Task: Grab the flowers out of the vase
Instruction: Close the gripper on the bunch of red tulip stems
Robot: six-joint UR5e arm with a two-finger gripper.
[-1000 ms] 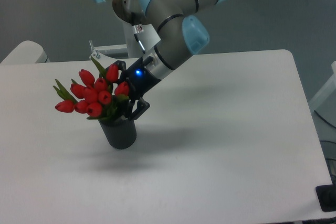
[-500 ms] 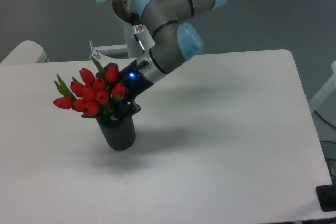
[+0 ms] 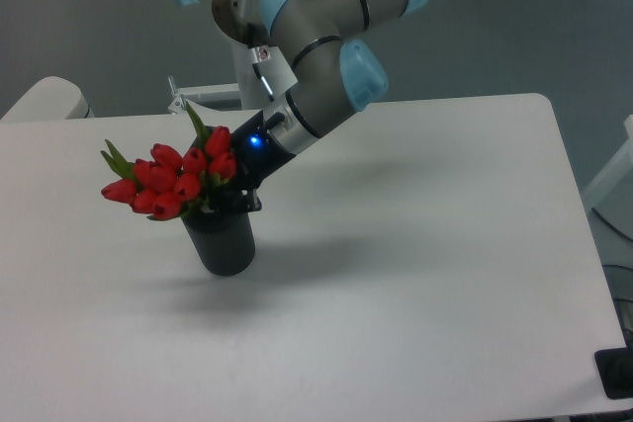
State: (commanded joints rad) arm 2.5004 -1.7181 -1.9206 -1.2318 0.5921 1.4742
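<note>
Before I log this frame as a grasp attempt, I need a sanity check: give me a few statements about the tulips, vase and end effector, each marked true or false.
1. The flowers are red tulips with green leaves. True.
2. The vase lies tipped on its side. False: it stands upright on the table.
3. The end effector is at the bunch's right side, just above the vase mouth. True.
4. The flowers lie flat on the table. False: their stems are in the vase.
5. A blue light glows on the arm's wrist. True.
</note>
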